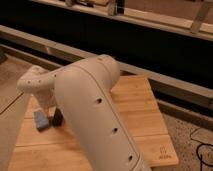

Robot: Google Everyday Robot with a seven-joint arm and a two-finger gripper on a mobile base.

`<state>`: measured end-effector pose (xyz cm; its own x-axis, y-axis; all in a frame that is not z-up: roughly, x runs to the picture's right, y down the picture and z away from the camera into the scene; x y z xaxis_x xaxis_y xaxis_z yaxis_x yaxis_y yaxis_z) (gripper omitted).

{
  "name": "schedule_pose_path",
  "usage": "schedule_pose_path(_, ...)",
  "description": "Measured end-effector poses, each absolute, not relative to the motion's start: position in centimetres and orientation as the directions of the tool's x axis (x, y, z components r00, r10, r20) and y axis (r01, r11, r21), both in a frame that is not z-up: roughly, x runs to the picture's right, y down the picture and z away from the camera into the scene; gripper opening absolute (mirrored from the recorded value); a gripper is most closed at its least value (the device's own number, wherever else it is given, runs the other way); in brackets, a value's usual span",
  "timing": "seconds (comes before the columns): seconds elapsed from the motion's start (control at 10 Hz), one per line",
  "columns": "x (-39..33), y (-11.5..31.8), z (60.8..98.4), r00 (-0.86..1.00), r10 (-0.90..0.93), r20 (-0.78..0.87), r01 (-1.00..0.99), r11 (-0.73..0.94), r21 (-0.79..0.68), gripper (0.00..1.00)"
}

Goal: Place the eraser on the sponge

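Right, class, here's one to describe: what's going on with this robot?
A white robot arm reaches over a wooden board toward its left end. The gripper is low there, just above the eraser and mostly hidden by the wrist. The eraser is right beside the sponge, not on top of it, so the placing isn't done.

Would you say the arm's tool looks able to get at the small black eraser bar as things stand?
Probably yes: the tool hangs just above the small black eraser bar on the light wooden board, with nothing visible between them; the blue-grey sponge block lies close beside it.
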<state>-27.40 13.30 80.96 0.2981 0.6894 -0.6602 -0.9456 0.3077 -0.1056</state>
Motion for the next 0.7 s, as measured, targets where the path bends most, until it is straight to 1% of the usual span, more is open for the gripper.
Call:
schedule_pose_path(0.1, -27.55, 13.87, 81.22, 0.312, 0.674, -0.67, -0.941, 0.318, -0.118, 0.63)
schedule_pose_path(0.3, -27.79, 14.37, 81.52, 0.334, 0.654, -0.679, -0.933, 0.333, -0.138, 0.47)
schedule_pose_path(0.5, -28.12, 14.16, 81.75, 0.359, 0.655, -0.665, -0.921, 0.365, -0.138, 0.23)
schedule_pose_path(0.6, -28.09, 14.0, 81.76, 0.361, 0.659, -0.66, -0.919, 0.373, -0.131, 0.17)
schedule_pose_path(0.7, -27.9, 13.6, 81.75, 0.358, 0.672, -0.649, -0.917, 0.384, -0.108, 0.04)
